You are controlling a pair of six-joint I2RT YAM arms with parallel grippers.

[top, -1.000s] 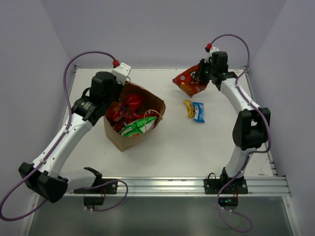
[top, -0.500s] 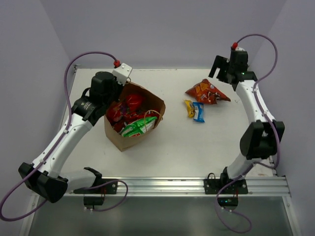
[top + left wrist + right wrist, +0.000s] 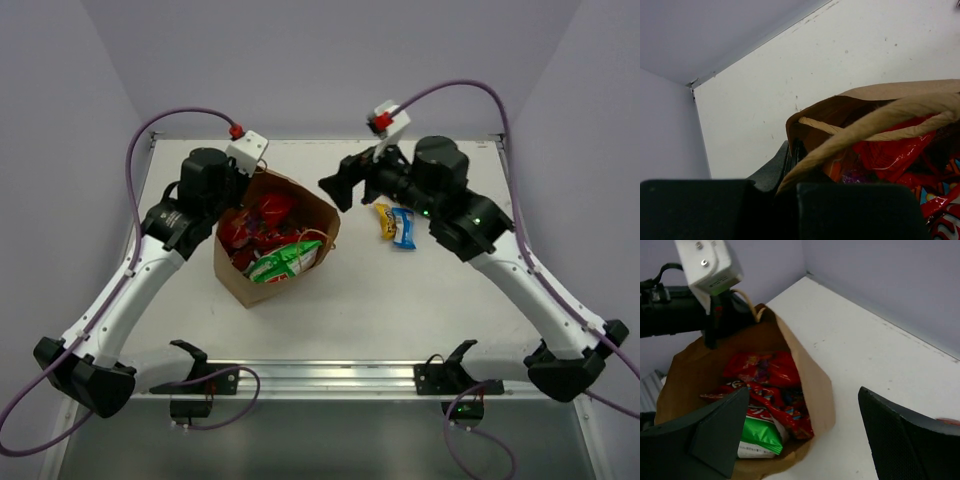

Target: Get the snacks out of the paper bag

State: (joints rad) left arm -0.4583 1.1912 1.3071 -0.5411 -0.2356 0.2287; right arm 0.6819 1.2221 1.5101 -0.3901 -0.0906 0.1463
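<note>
The brown paper bag (image 3: pixel 300 205) stands open at the table's left middle. My left gripper (image 3: pixel 241 192) is shut on the bag's back-left rim; in the left wrist view the twisted handle (image 3: pixel 865 127) runs into my left gripper (image 3: pixel 794 162). Inside lie red snacks (image 3: pixel 262 215) (image 3: pixel 765 371) and a green-and-white packet (image 3: pixel 287 261) (image 3: pixel 759 432). My right gripper (image 3: pixel 338 190) (image 3: pixel 804 392) hangs open and empty above the bag's right rim. A small yellow packet (image 3: pixel 383 220) and a blue one (image 3: pixel 403 228) lie on the table to the right of the bag.
The right arm (image 3: pixel 470 225) reaches across the table's back right and hides what lies behind it. Purple walls (image 3: pixel 330 60) close in the back and sides. An aluminium rail (image 3: pixel 330 376) runs along the near edge.
My right gripper opened and dropped an orange-red packet on the table at back right, then swung left to hover over the bag. The left arm held still.
</note>
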